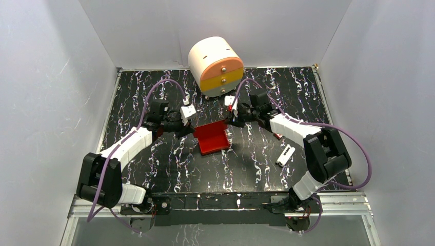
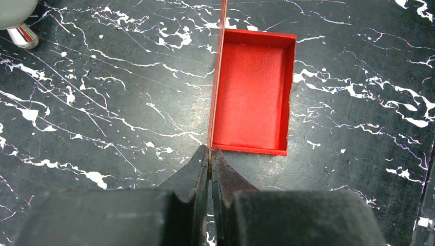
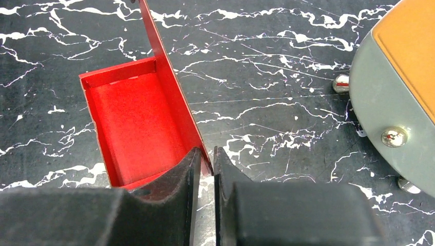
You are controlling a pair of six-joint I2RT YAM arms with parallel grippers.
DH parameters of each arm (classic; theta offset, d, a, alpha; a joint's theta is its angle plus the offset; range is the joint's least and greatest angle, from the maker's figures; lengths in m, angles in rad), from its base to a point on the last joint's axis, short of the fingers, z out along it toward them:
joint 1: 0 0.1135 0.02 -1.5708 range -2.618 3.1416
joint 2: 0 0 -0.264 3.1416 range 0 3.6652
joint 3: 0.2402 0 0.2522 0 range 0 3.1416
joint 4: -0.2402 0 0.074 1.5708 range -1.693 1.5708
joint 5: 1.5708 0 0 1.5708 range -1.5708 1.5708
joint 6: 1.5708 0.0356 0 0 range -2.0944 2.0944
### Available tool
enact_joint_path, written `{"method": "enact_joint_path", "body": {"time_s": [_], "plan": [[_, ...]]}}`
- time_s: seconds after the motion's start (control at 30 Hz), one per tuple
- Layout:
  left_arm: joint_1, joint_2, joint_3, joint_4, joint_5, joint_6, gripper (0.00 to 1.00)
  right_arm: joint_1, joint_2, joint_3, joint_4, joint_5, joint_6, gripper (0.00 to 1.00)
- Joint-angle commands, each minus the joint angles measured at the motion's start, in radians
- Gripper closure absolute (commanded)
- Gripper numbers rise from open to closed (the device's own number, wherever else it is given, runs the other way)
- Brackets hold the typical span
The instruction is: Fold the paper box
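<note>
The paper box (image 1: 212,137) is a bright red shallow tray in the middle of the table, with one long flap (image 3: 169,87) standing upright along its far side. My left gripper (image 2: 210,151) is shut on one end of that flap, which shows edge-on as a thin line (image 2: 218,77) beside the tray (image 2: 251,97). My right gripper (image 3: 206,154) sits at the flap's other end. Its fingers stand a narrow gap apart, with the flap's corner between them. From above, the left gripper (image 1: 191,130) and right gripper (image 1: 229,123) flank the box's far edge.
A round white, orange and yellow drawer unit (image 1: 216,66) stands at the back centre, close behind the right gripper (image 3: 400,92). A small white packet (image 1: 285,155) lies to the right of the box. White walls enclose the black marbled table (image 1: 154,169).
</note>
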Motion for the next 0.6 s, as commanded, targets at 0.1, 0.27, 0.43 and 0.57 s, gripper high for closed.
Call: {"method": "enact_joint_path", "body": {"time_s": [0.1,0.27,0.43,0.57], "plan": [[-0.005,-0.003,0.035,0.003,0.02,-0.017,1.0,-0.009,-0.01,0.054,-0.03,-0.029,0.009,0.91],[-0.018,0.005,0.057,0.011,-0.048,-0.101,1.0,-0.004,-0.024,0.053,-0.031,0.01,0.069,1.0],[-0.063,0.005,0.076,0.028,-0.193,-0.227,1.0,0.023,-0.065,0.016,0.033,0.126,0.173,1.0],[-0.139,0.016,0.081,0.04,-0.369,-0.322,1.0,0.061,-0.088,-0.023,0.08,0.239,0.266,1.0]]}}
